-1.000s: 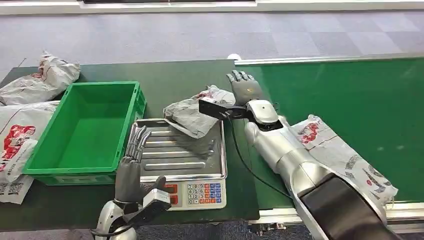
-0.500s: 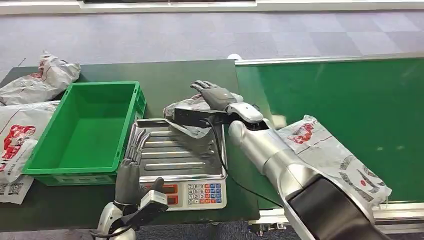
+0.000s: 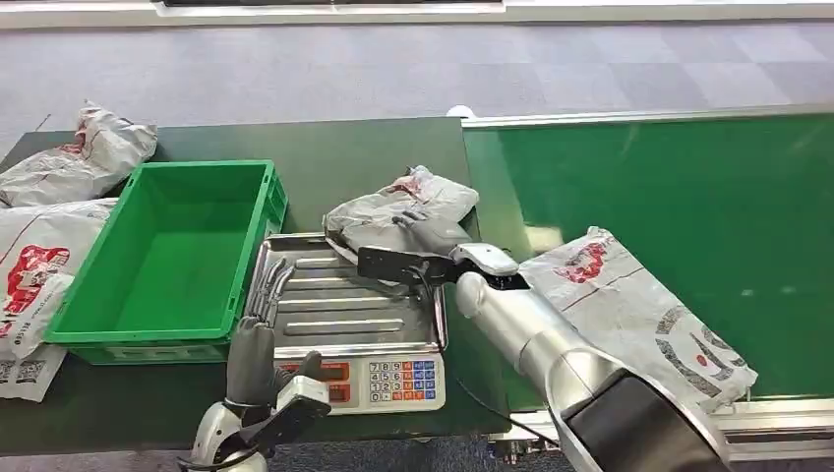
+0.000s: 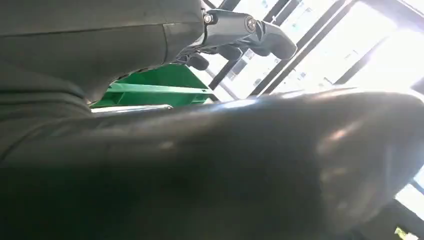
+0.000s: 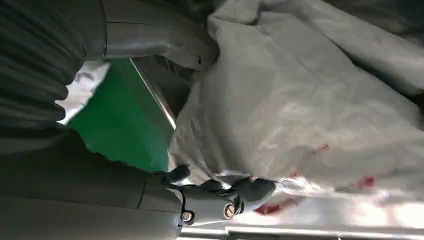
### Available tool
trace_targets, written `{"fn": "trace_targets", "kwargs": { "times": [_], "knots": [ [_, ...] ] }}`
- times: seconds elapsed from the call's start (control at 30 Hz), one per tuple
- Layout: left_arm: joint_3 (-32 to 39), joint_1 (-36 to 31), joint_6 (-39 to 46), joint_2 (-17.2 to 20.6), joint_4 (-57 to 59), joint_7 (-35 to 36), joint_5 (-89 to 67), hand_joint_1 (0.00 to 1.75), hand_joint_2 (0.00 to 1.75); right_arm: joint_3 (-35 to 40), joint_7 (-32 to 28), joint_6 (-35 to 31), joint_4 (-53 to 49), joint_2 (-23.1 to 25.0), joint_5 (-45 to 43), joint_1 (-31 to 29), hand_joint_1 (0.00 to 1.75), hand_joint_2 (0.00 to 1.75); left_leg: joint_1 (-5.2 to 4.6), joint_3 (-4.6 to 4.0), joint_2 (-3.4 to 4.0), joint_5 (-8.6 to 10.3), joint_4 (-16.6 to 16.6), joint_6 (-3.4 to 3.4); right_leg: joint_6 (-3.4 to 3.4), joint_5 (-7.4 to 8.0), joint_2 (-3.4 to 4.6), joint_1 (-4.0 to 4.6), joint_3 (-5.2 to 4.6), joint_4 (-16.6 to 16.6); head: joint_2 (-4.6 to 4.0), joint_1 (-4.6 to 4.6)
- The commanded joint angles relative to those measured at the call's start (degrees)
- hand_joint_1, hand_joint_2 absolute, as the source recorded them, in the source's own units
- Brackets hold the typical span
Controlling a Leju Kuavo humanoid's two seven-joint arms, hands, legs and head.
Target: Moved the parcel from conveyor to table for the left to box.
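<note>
— Where's the parcel (image 3: 398, 211) sitting for you?

— From my head camera it lies at the far right corner of the scale (image 3: 351, 320), partly over the steel tray and partly on the dark table (image 3: 334, 147), just beside the edge of the conveyor (image 3: 669, 187). My right hand (image 3: 418, 236) is on its near side, lying across the grey wrap.

— Anything crowding it?

— A second parcel (image 3: 639, 315) lies on the belt, right against my right forearm. The green crate (image 3: 172, 251) stands just left of the scale, and more grey bags (image 3: 59, 197) are heaped at the table's left end. My own arm and wrist camera cover the parcel's near edge.

— And the hands?

— In the right wrist camera the thumb and dark fingers (image 5: 250, 192) are curled into the crumpled wrap from two sides, so I read the right hand as gripping the parcel. My left hand (image 3: 258, 339) rests at the scale's near left corner, fingers stretched out straight over the tray's edge, holding nothing.
</note>
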Motion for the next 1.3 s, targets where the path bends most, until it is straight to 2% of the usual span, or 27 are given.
{"fn": "trace_targets", "kwargs": {
  "times": [0.03, 0.5, 0.67, 0.77, 0.8, 0.83, 0.9, 1.0, 1.07, 1.3],
  "knots": [
    [1.1, -1.3, 0.2, 0.7, 3.8, 0.2, 0.2, 0.00, 0.00, -1.7, 0.6, 0.1, 4.1, -2.5, 0.2, -0.3, 1.75, 1.75, 0.05, 0.04, -0.04, 0.09, -0.1, -0.03, 0.00, 0.07, -0.21, 0.06, 0.11, -0.2, 0.00, 0.02],
    [1.5, -1.0, 0.8, 0.8, 3.2, 0.2, 0.4, 0.00, 0.00, -2.0, 1.0, -0.1, 4.0, -2.0, 0.6, -0.6, 1.75, 1.75, 0.04, 0.08, -0.03, 0.09, -0.1, -0.03, -0.01, 0.07, -0.17, 0.06, 0.15, -0.2, 0.00, 0.02],
    [1.9, -0.4, 1.5, 0.2, 2.0, 0.5, 0.2, 0.00, 0.00, -1.8, 1.9, -2.1, 3.6, -1.9, 1.8, -1.7, 1.75, 1.75, 0.04, 0.06, 0.01, 0.04, -0.1, -0.03, -0.01, 0.04, -0.11, 0.05, 0.12, -0.1, 0.00, 0.02],
    [1.9, -0.6, 1.3, -0.2, 2.0, 0.8, 0.1, 0.00, 0.00, -3.3, -3.2, -4.8, 2.0, 0.2, 0.8, -4.3, 1.75, 1.75, 0.01, -0.02, 0.04, 0.02, 0.0, -0.02, -0.01, 0.03, -0.05, 0.01, 0.00, 0.0, 0.00, 0.02],
    [1.8, -1.0, 1.3, -0.3, 2.5, 0.7, 0.0, 0.00, 0.00, -3.3, -7.6, -5.7, 0.2, 1.6, -0.9, -5.3, 1.75, 1.75, 0.02, -0.07, 0.11, 0.04, 0.0, -0.04, -0.02, 0.06, -0.04, 0.03, -0.05, 0.0, 0.00, 0.02],
    [1.8, -1.2, 1.4, -0.4, 2.8, 0.7, 0.1, 0.00, 0.00, 0.1, -6.4, -4.7, -2.7, 1.6, -3.9, -5.5, 1.75, 1.75, 0.00, -0.13, 0.18, 0.01, 0.1, -0.03, -0.02, 0.06, 0.07, 0.01, -0.15, 0.1, 0.00, 0.02],
    [1.9, -1.6, 1.8, -0.3, 3.0, -0.3, 1.1, 0.00, 0.00, 14.4, -7.8, -5.1, -9.0, 1.6, -12.2, -6.5, 1.75, 1.75, 0.01, -0.17, 0.28, 0.01, 0.1, -0.05, -0.02, 0.08, 0.13, 0.01, -0.20, 0.1, 0.00, 0.02],
    [2.7, -1.9, 2.2, -0.4, 2.9, -1.1, 2.6, 0.00, 0.00, 30.6, -7.0, -8.0, -14.8, 1.6, -24.3, -8.8, 1.75, 1.75, 0.02, -0.17, 0.39, -0.01, 0.1, -0.05, -0.09, 0.09, 0.24, 0.02, -0.29, 0.1, 0.00, 0.00],
    [3.4, -2.1, 2.8, -0.4, 3.4, -2.5, 5.2, 0.00, 0.00, 35.8, -7.0, -9.3, -18.3, 1.6, -27.3, -9.7, 1.75, 1.75, 0.05, -0.17, 0.47, -0.01, 0.1, -0.06, -0.10, 0.10, 0.28, 0.06, -0.32, 0.1, 0.00, 0.02],
    [4.0, -4.0, 3.8, 0.2, 6.7, -4.9, 9.1, 0.00, 0.00, 43.8, -6.9, -10.5, -26.4, 1.6, -29.9, -11.4, 1.75, 1.75, 0.10, -0.13, 0.27, 0.03, 0.0, -0.03, -0.09, 0.05, 0.17, 0.11, -0.22, 0.1, 0.00, 0.00]
  ]
}}
